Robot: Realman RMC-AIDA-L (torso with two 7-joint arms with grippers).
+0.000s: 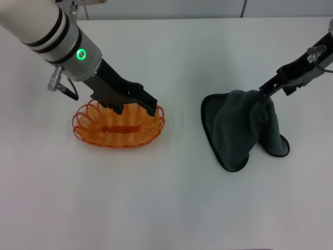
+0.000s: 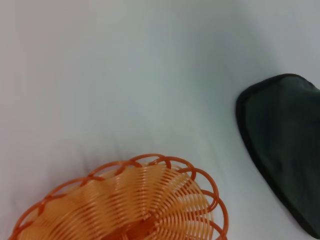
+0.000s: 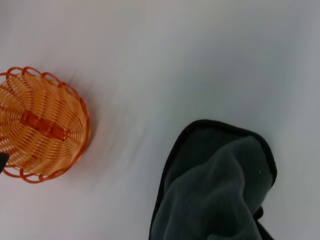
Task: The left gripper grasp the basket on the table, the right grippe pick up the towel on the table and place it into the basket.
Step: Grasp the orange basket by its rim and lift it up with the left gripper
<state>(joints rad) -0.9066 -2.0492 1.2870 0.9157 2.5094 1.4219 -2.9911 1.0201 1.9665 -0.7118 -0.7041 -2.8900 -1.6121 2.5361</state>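
White tabletop point(image 1: 171, 208) is occupied by the orange basket point(image 1: 118, 125) at left, whose far rim is below the open left gripper point(image 1: 136, 107). Well apart at right, the grey towel point(image 1: 240, 130) is below the open right gripper point(image 1: 264, 89), its lower folds resting on the surface.

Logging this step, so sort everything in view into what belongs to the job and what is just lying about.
Belongs to the job:
left gripper, above the basket's far rim
basket
right gripper, open above the towel
towel
table

Just lying about:
nothing visible
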